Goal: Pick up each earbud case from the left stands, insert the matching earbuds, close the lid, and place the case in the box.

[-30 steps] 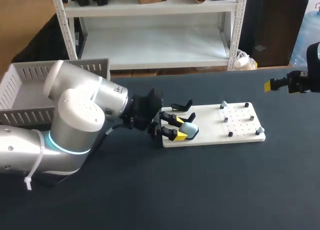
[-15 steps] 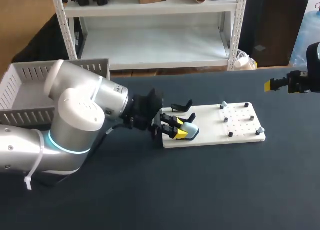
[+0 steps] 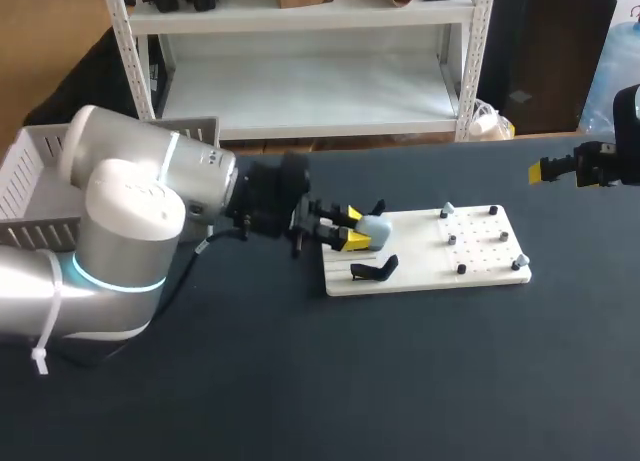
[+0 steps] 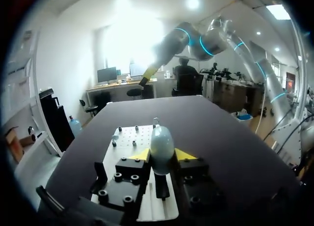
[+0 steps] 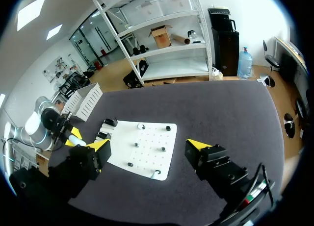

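well, our left gripper [image 3: 347, 233] is clamped on the pale blue earbud case [image 3: 373, 226], a yellow tip on each side. the case's long axis runs out along the fingers, its rounded end pointing away from the wrist. it hangs over the left end of the white board [image 3: 480, 271], clear of the surface, with an empty black stand [image 3: 372, 270] just below it on the board's near left corner. we cannot tell whether the lid is shut. small pale pieces [image 3: 447, 212] at the board's right end are, we judge, the earbuds, so the case lies left of them. our right gripper [image 3: 560, 168] hangs with its fingers apart, well off the board's right end. the box [image 3: 35, 176] sits well off the board's left end, on the left arm's side.
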